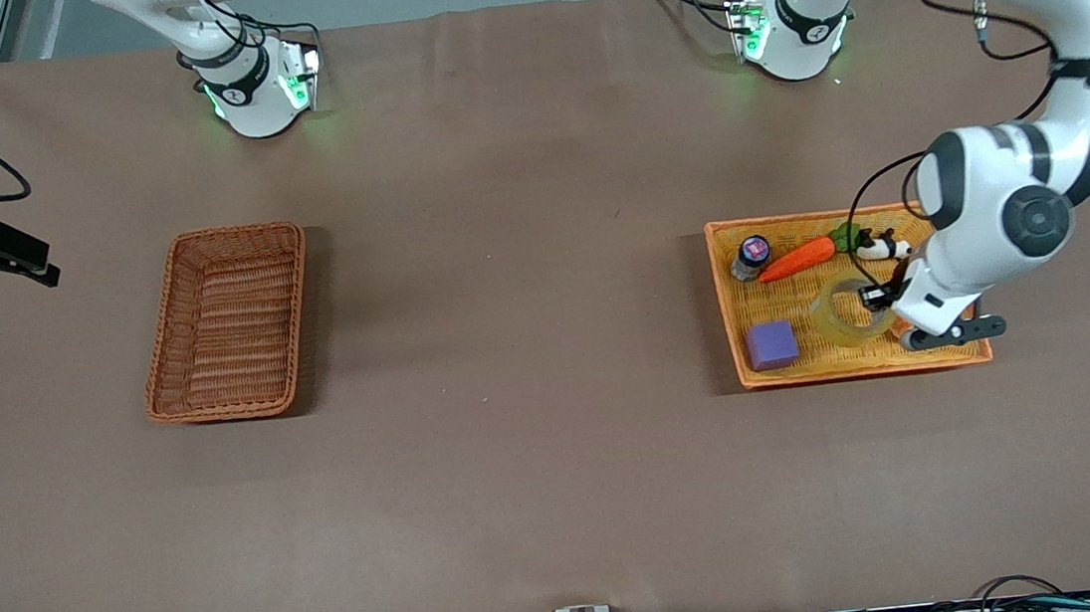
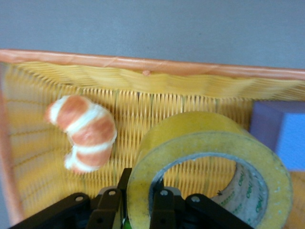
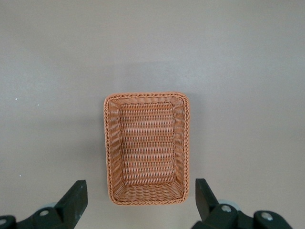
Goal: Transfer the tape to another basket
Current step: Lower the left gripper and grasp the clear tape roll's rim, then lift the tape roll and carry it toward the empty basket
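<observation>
The tape [image 1: 836,316] is a yellowish roll held above the orange-yellow tray [image 1: 861,366], beside the purple cube. My left gripper [image 1: 879,299] is above the tray and shut on the roll's wall. In the left wrist view one finger [image 2: 123,183] is outside the tape [image 2: 209,143] and the other is inside its ring. The reddish-brown wicker basket [image 1: 229,321] stands empty toward the right arm's end of the table. My right gripper [image 1: 6,260] waits open and empty in the air at that end. Its wrist view [image 3: 140,191] looks down on the basket [image 3: 147,148].
The tray holds a purple cube [image 1: 772,344] [image 2: 281,138], a toy carrot [image 1: 800,258], a small dark-capped bottle [image 1: 751,256], a black and white figure [image 1: 884,246] and an orange and white shrimp toy [image 2: 86,131]. The tray's rim [image 2: 143,61] is below my left gripper.
</observation>
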`<action>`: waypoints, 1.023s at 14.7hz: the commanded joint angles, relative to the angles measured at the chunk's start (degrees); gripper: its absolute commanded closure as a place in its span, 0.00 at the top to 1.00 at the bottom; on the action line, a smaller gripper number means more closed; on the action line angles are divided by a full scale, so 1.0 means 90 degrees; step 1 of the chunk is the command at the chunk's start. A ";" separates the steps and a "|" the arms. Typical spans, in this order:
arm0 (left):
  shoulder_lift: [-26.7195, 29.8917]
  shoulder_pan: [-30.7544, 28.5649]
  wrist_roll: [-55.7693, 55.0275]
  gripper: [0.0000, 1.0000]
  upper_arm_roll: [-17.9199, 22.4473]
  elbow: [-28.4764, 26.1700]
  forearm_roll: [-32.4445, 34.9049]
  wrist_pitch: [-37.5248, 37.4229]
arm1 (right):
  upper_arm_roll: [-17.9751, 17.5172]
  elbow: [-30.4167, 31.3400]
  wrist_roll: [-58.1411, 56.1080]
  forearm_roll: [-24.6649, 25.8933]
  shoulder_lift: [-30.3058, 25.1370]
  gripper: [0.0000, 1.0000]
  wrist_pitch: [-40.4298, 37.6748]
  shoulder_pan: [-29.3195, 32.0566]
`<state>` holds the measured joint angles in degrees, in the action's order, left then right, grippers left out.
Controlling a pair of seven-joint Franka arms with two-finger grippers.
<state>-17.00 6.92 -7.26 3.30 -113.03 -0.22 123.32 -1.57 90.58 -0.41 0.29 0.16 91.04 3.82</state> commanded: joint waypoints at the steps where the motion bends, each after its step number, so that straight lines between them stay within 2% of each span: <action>1: 0.0385 0.0071 -0.0043 0.00 -0.0199 0.0730 -0.0024 -0.1315 | -0.0040 0.0102 -0.0082 -0.0022 -0.0125 1.00 0.0011 0.0161; 3: 0.0395 0.0041 -0.0208 0.00 -0.0725 0.1180 -0.0025 -0.1834 | -0.0050 0.0092 -0.0053 -0.0022 -0.0135 1.00 -0.0008 0.0113; 6: 0.0356 0.0080 -0.1065 0.07 -0.1613 0.1747 -0.0025 -0.2119 | -0.0060 0.0092 -0.0023 -0.0022 -0.0135 1.00 -0.0086 0.0122; 11: 0.0102 0.0275 -0.2110 0.06 -0.2991 0.2022 0.0024 -0.2149 | -0.0050 0.0092 -0.0014 -0.0022 -0.0135 1.00 -0.0086 0.0123; 14: -0.0141 0.0966 -0.2630 0.07 -0.3110 0.2177 0.0171 -0.2139 | -0.0060 0.0141 -0.0033 -0.0022 -0.0135 1.00 -0.0135 0.0122; 15: -0.0394 0.1259 -0.2815 0.05 -0.3120 0.2275 0.0171 -0.2130 | -0.0060 0.0150 -0.0033 -0.0022 -0.0135 1.00 -0.0077 0.0103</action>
<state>-16.70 14.10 -29.60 -24.40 -96.36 0.06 105.56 -1.36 90.64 -0.42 0.29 0.16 90.14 3.96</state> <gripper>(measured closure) 0.789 0.000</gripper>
